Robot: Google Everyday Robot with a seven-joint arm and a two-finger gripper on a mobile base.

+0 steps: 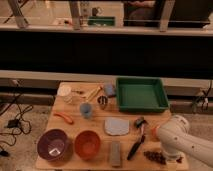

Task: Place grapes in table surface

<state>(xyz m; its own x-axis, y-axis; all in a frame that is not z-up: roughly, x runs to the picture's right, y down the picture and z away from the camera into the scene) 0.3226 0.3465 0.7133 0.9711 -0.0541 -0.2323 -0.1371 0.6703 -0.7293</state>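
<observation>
Many grapes [155,157] on table surface [97,126], just beside hand [171,158]

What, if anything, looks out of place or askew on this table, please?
Nothing looks spilled or damaged. The grapes lie on the table surface near its corner at the view's lower right, close to the edge, with the gripper just beside them. The black-handled hammer lies at a slant.

- A white robot arm [192,145] enters from the lower right corner of the frame, angled up and left.
- Its rounded joint [171,131] is the highest part.
- The gripper [174,159] hangs below that joint near the bottom edge, largely hidden.
</observation>
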